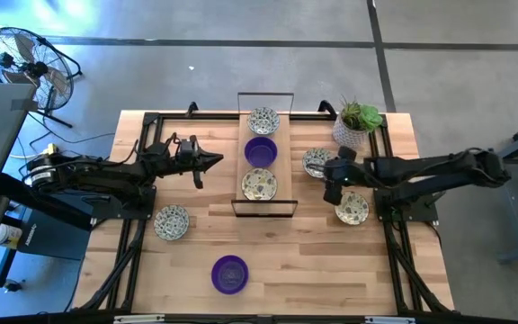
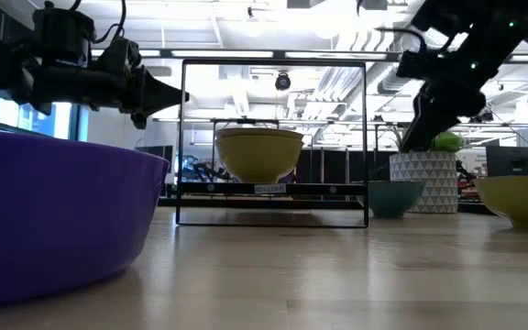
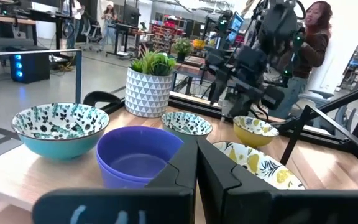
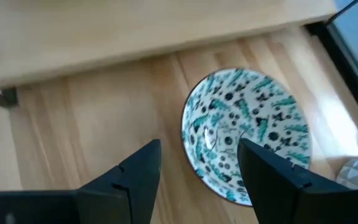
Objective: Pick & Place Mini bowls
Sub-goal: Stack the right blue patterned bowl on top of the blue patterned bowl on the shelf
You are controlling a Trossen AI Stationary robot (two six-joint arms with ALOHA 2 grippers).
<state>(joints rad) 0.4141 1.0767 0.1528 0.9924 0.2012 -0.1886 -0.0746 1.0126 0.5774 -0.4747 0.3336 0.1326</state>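
Grey concrete floor surrounds the pale wooden surface (image 1: 268, 252), with a fan (image 1: 25, 63) standing off its far left corner.

A wire rack (image 1: 265, 162) in the middle carries three mini bowls in a row: a speckled bowl (image 1: 263, 120) at the far end, a purple bowl (image 1: 260, 151) in the middle and a yellow-patterned bowl (image 1: 259, 184) nearest. Another speckled bowl (image 1: 171, 221) and a second purple bowl (image 1: 229, 274) lie on the near left part, well apart. At right, just beside a potted plant (image 1: 356, 121), sit a teal-speckled bowl (image 1: 316, 162) and, nearer, one more patterned bowl (image 1: 352, 208).

Reaching in from the right, the right arm slopes steeply down, its right claw (image 1: 334, 178) over the teal-speckled bowl's near edge. Its wrist view shows the fingers spread wide above that bowl (image 4: 247, 134), holding nothing.

Stretched level from the left, the left claw (image 1: 212, 161) points at the rack, fingers pressed together and empty.

Only the left wrist view shows a person (image 3: 312, 37) behind the right arm.
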